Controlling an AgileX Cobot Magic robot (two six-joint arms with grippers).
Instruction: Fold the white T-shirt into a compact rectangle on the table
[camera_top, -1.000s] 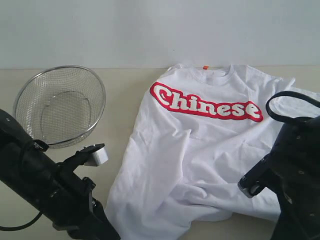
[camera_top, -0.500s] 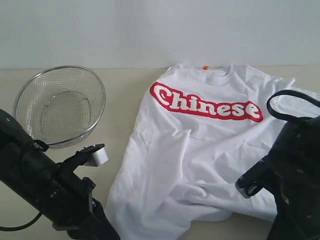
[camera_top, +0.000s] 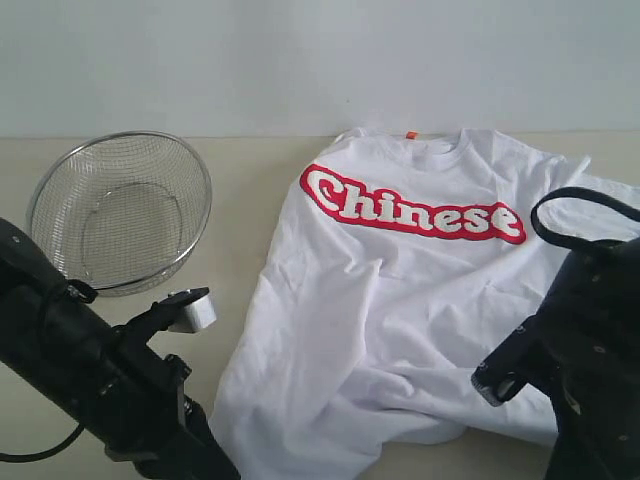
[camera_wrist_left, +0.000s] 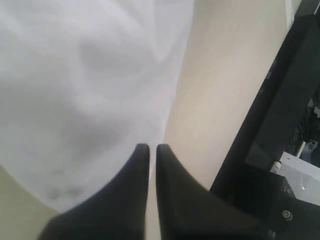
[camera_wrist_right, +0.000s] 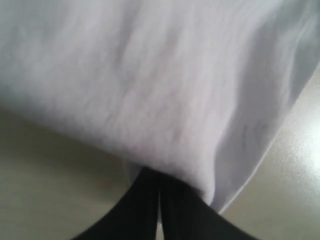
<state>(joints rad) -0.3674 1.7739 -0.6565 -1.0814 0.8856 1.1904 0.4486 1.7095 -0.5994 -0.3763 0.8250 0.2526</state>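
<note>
The white T-shirt (camera_top: 400, 290) lies spread face up on the table (camera_top: 240, 200), red "Chinese" band across the chest, hem rumpled toward the near edge. My left gripper (camera_wrist_left: 149, 146) is shut with nothing between its fingers, hovering right at the shirt's side edge (camera_wrist_left: 75, 90), beige table (camera_wrist_left: 215, 90) beside it. My right gripper (camera_wrist_right: 160, 179) is shut at the shirt's lower edge; a fold of white cloth (camera_wrist_right: 165, 75) lies over its tips and hides them, so I cannot tell whether cloth is pinched. Both black arms (camera_top: 100, 380) (camera_top: 590, 360) stand at the near corners.
A round wire-mesh basket (camera_top: 120, 210) sits at the far left, apart from the shirt. A pale wall backs the table. Dark robot framework (camera_wrist_left: 270, 150) borders the table near my left gripper.
My right arm has shifted slightly toward the near edge, its cable loop swaying. The shirt, basket and left arm have not moved.
</note>
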